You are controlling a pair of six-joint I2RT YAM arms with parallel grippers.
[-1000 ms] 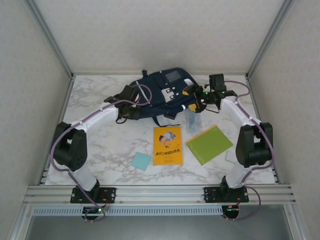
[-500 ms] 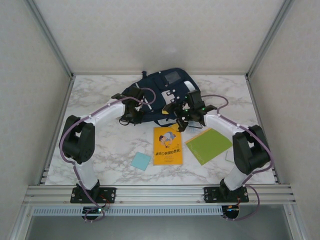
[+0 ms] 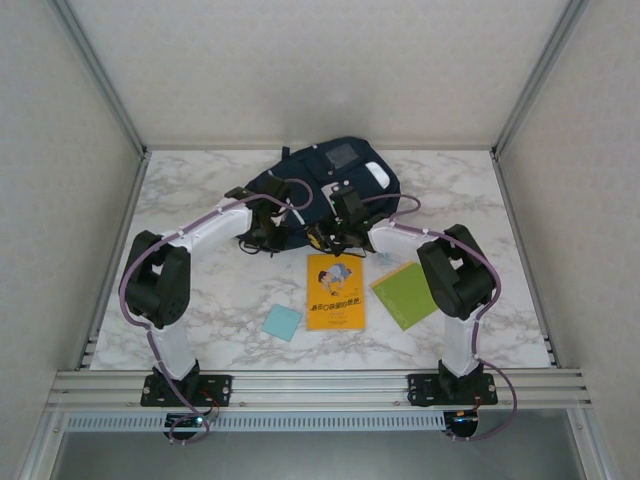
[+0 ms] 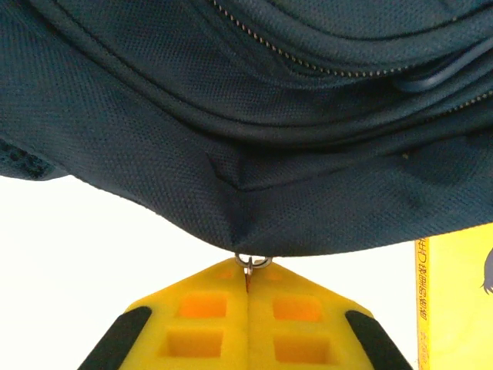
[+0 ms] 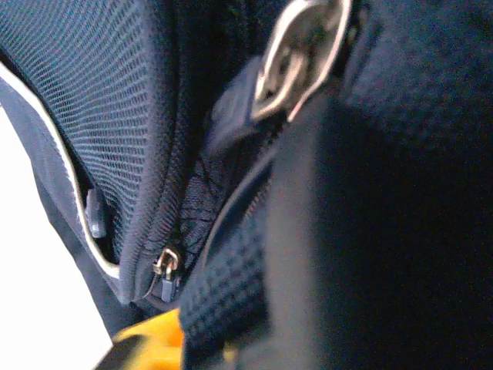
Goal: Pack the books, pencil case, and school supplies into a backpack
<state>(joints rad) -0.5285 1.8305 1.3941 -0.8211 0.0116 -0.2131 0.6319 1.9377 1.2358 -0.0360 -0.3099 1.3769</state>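
Marble table [image 3: 190, 200] laid out, and the big navy backpack [image 3: 312, 172] sits at the far middle of it, grey patch up top. Everything gets placed off that backpack.

The left arm [image 3: 200, 235] sweeps in from the backpack's left, and the right arm [image 3: 455, 270] bends in from its right. Both wrists meet at the near edge of the bag.

Books next. The lime green one [image 3: 400, 300] lies flat on the near-right side of the backpack, its right part under the right arm. The orange-yellow one [image 3: 334, 292] lies straight out from the backpack's near edge, close to it but not touching, cartoon cover up.

The left gripper [image 3: 268, 235] is at the backpack's near-left edge. On its wrist camera the yellow fingers [image 4: 200, 324] are pressed tight together, clamped on a small metal ring [image 4: 253, 262] that hangs from the navy fabric. The orange book's edge peeks in at the right.

The right gripper [image 3: 330, 237] is at the backpack's near edge, just right of the left one, jaws closed. Its camera is jammed against mesh and a silver zipper pull [image 5: 296, 58], so I can't tell what, if anything, it pinches.

The light-blue pad [image 3: 282, 322] lies further toward the near side, left of the orange book.
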